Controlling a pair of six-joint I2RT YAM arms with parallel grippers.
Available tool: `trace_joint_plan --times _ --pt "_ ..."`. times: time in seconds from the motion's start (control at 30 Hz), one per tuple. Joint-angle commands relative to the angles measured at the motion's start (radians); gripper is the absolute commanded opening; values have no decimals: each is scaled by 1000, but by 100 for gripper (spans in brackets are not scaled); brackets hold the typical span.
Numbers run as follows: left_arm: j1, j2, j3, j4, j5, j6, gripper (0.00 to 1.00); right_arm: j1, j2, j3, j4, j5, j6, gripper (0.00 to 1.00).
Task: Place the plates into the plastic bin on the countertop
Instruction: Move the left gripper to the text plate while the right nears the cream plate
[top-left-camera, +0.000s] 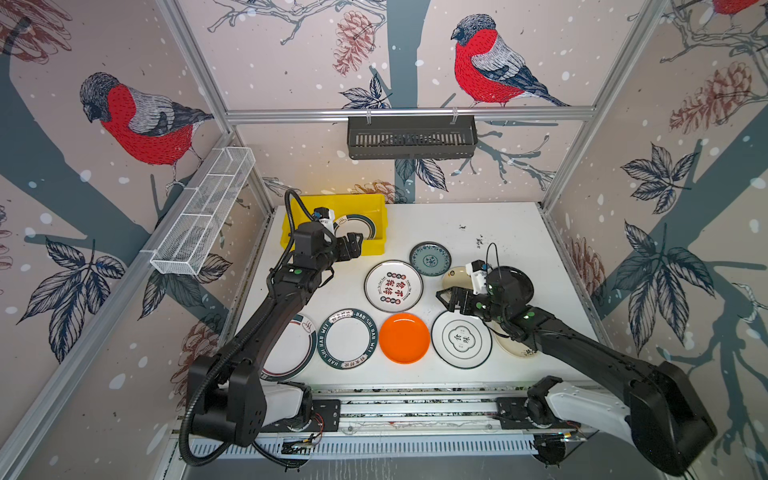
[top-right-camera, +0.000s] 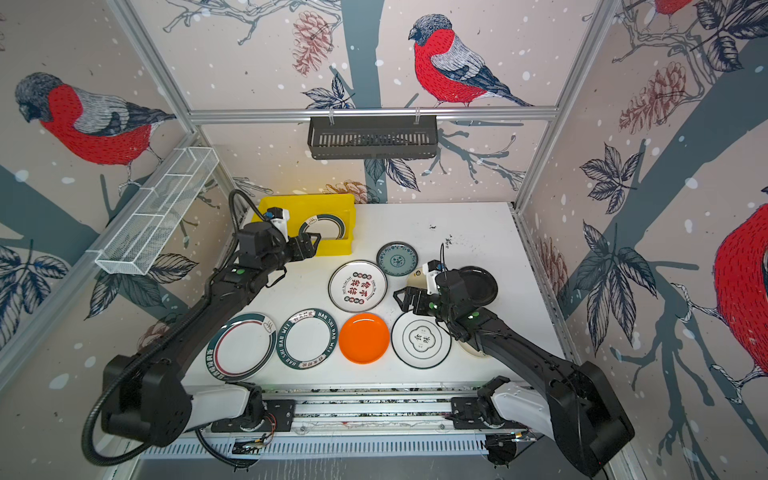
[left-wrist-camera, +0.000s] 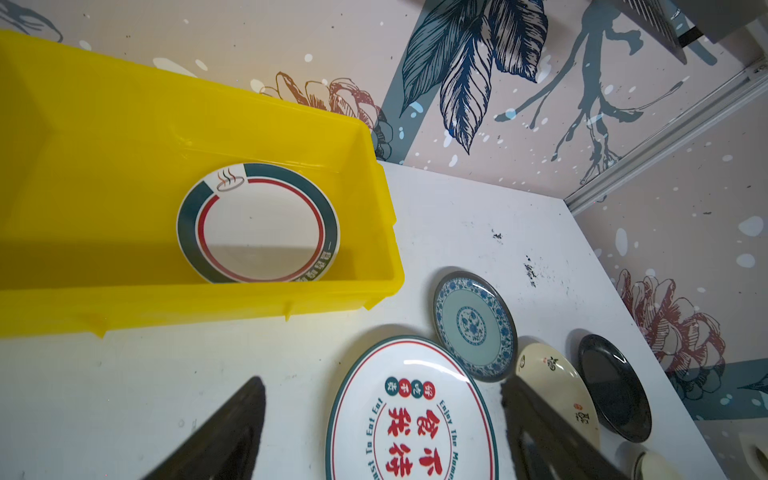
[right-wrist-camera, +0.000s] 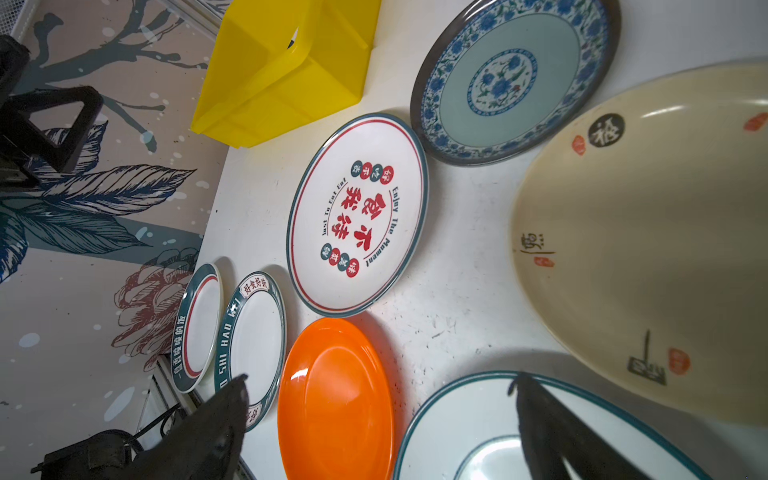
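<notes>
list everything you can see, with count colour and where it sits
plastic bin: 1, yellow, countertop back left
plate in bin: 1, white, green rim, inside the bin
lettered plates: 2, white, wide green rims, front left
red-character plate: 1, white, middle
quatrefoil plate: 1, white, front right
orange plate: 1, orange, front middle
teal plate: 1, teal patterned, behind the red-character plate
cream plates: 2, cream, right side
black plate: 1, black, far right
slotted basket: 1, black, hung on back rail
mesh basket: 1, white, on left rail
countertop: 1, white, speckled
left end effector: 1, black, open, beside the bin
right end effector: 1, black, open, near the quatrefoil plate
</notes>
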Motion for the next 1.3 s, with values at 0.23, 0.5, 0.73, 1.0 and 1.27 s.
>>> trace_joint_plan --times 0.23,0.5,0.73,1.0,1.27 --pt "-8 -49 -203 70 67 -74 88 45 101 9 129 -9 -6 100" --pt "-8 61 -224 93 163 -74 75 61 65 14 92 19 -14 100" --pt "-10 148 -236 98 172 -75 58 59 -27 11 29 66 -32 100" --pt "-11 230 -237 132 202 -78 53 58 -70 2 9 75 -37 100" --pt "-15 279 -235 151 213 -85 50 57 -86 -15 9 76 -31 100"
